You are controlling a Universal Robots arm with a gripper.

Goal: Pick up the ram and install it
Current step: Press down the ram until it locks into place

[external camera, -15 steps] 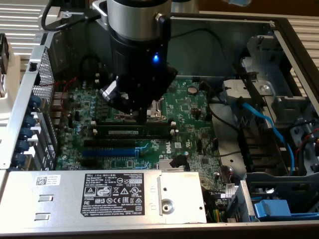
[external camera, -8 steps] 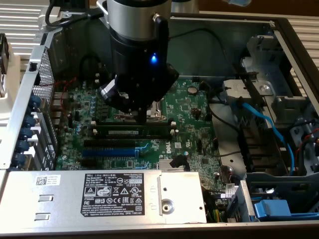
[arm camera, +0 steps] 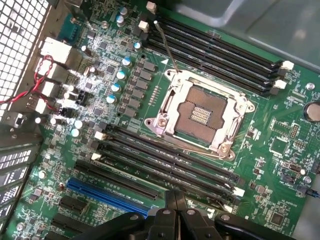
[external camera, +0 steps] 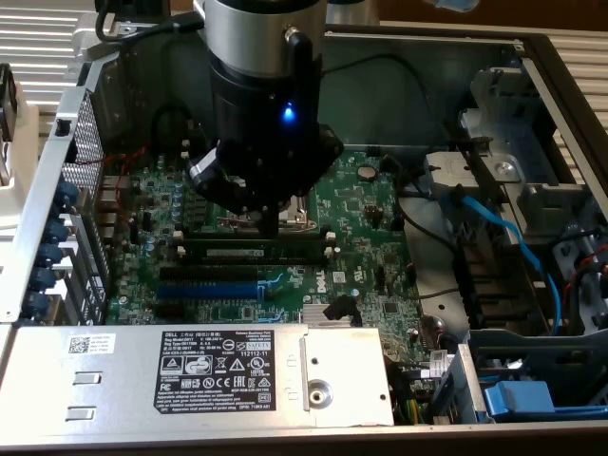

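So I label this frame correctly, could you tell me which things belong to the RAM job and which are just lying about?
Job: ram, claw, black memory slots.
Lying about: blue expansion slot, processor socket, blue cable, power supply.

Shiny metal socket frame [arm camera: 200, 117], matt-green motherboard [arm camera: 280, 165]

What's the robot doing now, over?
Gripper low over the motherboard, beside the CPU socket. Ram lying along the black memory slots, right under the gripper. Nothing in the way.
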